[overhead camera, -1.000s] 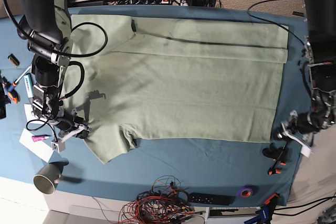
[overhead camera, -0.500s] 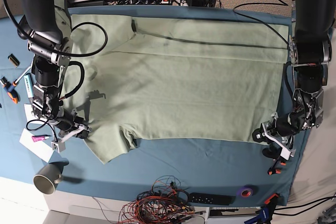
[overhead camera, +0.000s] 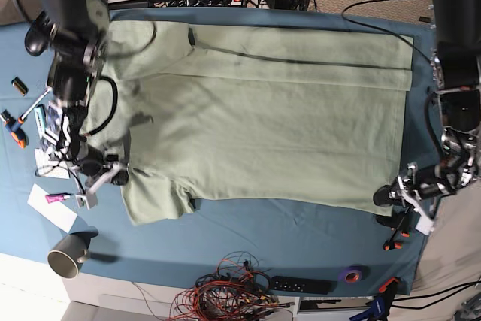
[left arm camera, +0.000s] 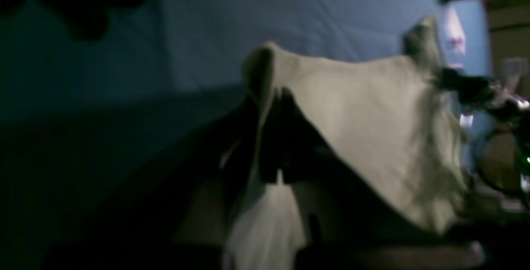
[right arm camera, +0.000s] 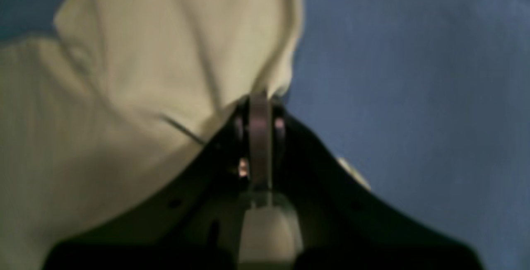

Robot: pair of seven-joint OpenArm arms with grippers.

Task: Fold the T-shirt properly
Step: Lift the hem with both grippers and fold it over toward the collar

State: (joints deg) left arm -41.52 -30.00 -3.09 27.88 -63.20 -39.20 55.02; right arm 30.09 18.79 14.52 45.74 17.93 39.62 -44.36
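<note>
Teal cloth [overhead camera: 301, 231] — both grippers pinching T-shirt [overhead camera: 263, 125].

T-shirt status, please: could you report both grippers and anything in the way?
Left gripper shut on T-shirt hem corner. Right gripper shut on sleeve edge. Shirt flat, one long edge folded. Clamps beside left gripper.

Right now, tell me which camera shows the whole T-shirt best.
The base view: the T-shirt lies spread out there, nearly all visible. The right wrist view shows only one pinched edge; the left wrist view shows a dim, blurred corner.
</note>
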